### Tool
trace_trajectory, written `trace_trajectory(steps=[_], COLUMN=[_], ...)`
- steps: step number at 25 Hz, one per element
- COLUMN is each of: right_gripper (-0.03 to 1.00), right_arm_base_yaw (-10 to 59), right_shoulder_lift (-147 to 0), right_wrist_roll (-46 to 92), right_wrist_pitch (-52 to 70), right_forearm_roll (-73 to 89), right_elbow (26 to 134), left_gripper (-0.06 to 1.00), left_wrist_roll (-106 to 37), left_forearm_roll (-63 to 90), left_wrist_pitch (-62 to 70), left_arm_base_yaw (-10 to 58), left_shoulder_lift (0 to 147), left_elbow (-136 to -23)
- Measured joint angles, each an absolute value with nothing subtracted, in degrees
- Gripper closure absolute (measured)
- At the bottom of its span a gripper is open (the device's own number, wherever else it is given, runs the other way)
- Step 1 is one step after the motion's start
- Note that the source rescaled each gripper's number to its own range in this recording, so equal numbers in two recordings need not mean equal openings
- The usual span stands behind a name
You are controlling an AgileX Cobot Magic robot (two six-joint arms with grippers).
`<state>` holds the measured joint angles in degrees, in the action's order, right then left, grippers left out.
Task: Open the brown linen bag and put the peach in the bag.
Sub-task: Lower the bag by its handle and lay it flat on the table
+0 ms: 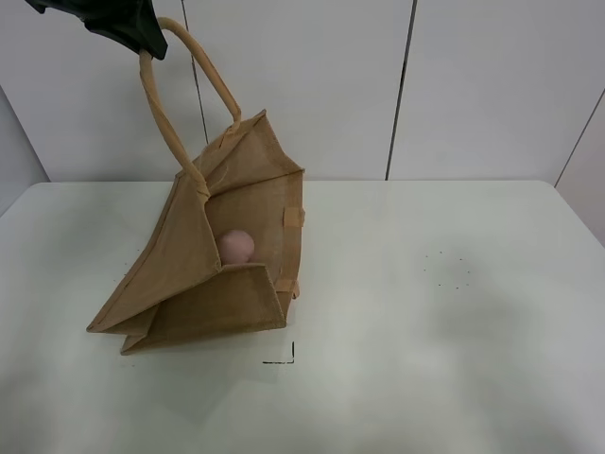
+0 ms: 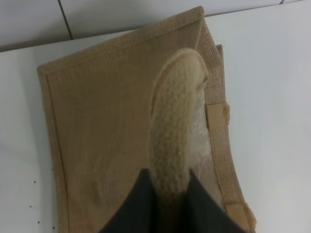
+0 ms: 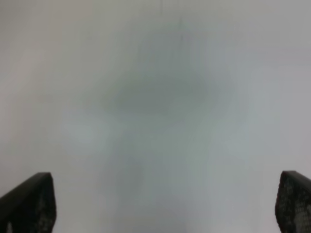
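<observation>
The brown linen bag (image 1: 208, 274) stands tilted on the white table, its mouth held open towards the right. The pink peach (image 1: 236, 246) sits inside it, seen through the opening. My left gripper (image 1: 142, 33) is at the top left, shut on the bag's upper loop handle (image 1: 180, 104) and holding it up. In the left wrist view the handle (image 2: 177, 131) runs between my dark fingers (image 2: 141, 208) above the bag's side (image 2: 102, 126). My right gripper (image 3: 165, 206) is open and empty over bare table; it is out of the exterior view.
The white table (image 1: 444, 331) stretches to the right of the bag. A small black corner mark (image 1: 284, 357) lies just in front of the bag. A faint ring of dots (image 1: 449, 270) marks the table at the right. A white panelled wall stands behind.
</observation>
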<state>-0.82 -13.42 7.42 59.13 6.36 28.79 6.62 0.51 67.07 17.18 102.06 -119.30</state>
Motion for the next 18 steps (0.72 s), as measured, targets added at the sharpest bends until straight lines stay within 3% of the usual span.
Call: trace_trajectory(steps=[7,18], right_gripper=[-0.03,-0.03], right_arm_base_yaw=[-0.82,-0.82], right_shoulder_lift=[-0.43,0.15], right_wrist_roll=[6.86,5.92], right_wrist_pitch=[59.19,59.19], right_forearm_roll=[5.80,4.83], right_elbow=[28.67,28.62], left_gripper=[0.94,0.94], left_wrist_roll=[6.62,6.62], left_forearm_roll=[0.53,3.26], left_wrist_pitch=[67.02,66.96], left_arm_base_yaw=[17.18,17.18], left_shoulder_lift=[102.06,104.80], left_elbow=[-119.30,-119.56])
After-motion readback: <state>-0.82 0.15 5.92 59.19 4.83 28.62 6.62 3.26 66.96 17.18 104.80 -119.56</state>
